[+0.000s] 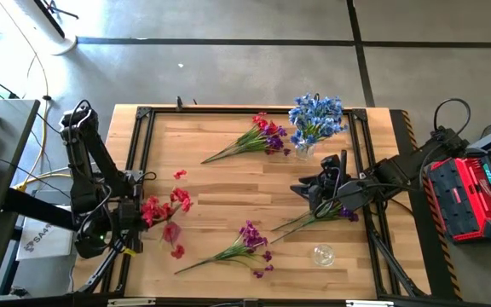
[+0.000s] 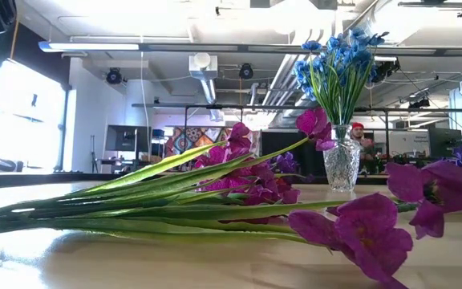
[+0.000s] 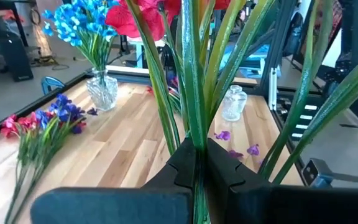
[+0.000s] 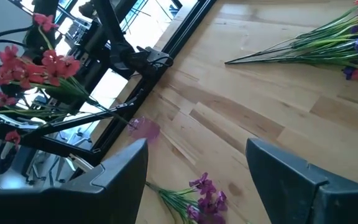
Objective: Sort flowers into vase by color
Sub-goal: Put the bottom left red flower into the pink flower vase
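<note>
Left gripper [image 3: 194, 165]: at the table's 9 o'clock edge, fingers pressed together on the green stems of the red flowers [image 1: 164, 209], whose blossoms hang over the wood just inside the black frame.
Loose red petals [image 1: 177, 251]: a few lie on the table [image 1: 220, 188] near the red blossoms, toward 7 o'clock; a single red bloom shows at 12 o'clock of them.
Purple spray [image 1: 247, 243]: lies flat at 6 o'clock on the table, stems pointing toward 8 o'clock, its lower purple blossoms spread out on their own stems.
Mixed red and purple spray [image 1: 258, 136]: lies flat at 12 o'clock, blossoms just beside the vase, stems pointing toward 8 o'clock.
Glass vase [image 1: 304, 151]: stands upright at 1 o'clock, holding the blue flowers [image 1: 317, 118].
Empty glass vase [image 1: 323, 254]: clear, at 5 o'clock, well apart from the first vase; it stands upright in the left wrist view.
Right gripper [image 4: 197, 168]: at 3 o'clock, fingers spread wide with bare wood between them, holding nothing; it hangs over a purple-tipped spray [image 1: 335, 213] that lies flat there.
In the way: in the low view, flat stems and purple blossoms fill the foreground and hide most of the table; neither gripper shows there.
Hard to make out: seen from overhead, the right gripper covers the middle of the spray under it, so whether they touch is unclear.
Background: a person [image 2: 362, 138] in a red hat shows far off behind the vase.
</note>
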Controlling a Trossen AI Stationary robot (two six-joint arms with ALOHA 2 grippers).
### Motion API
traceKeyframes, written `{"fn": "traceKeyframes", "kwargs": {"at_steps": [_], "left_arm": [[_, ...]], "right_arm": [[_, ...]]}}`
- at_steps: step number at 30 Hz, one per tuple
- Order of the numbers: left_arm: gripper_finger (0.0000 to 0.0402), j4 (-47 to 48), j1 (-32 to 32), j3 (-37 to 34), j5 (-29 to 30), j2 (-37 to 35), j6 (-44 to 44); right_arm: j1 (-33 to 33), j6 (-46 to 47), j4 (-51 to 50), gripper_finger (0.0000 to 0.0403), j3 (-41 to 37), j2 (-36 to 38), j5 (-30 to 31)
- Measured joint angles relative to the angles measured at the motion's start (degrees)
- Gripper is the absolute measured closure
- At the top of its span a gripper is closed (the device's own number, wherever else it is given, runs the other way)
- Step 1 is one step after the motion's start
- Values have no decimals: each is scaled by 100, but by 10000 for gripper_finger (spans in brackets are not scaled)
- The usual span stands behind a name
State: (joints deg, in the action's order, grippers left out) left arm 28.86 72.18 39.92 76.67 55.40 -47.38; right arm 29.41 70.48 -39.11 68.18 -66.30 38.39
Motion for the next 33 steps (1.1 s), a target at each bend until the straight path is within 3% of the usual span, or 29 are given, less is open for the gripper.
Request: {"fn": "traceKeyframes", "kwargs": {"at_steps": [7,21,28,33], "left_arm": [[387,3,-2,0,-272,-13,-151],[261,-24,-2,0,-277,-635,-202],[248,-221,-2,0,-689,-1388,70],[248,-668,-2,0,-513,-1874,778]], "right_arm": [[0,-40,-1,144,0,0,-40],[0,-40,60,144,0,0,-194],[0,-57,62,144,0,0,-203],[0,-168,74,144,0,0,-206]]}}
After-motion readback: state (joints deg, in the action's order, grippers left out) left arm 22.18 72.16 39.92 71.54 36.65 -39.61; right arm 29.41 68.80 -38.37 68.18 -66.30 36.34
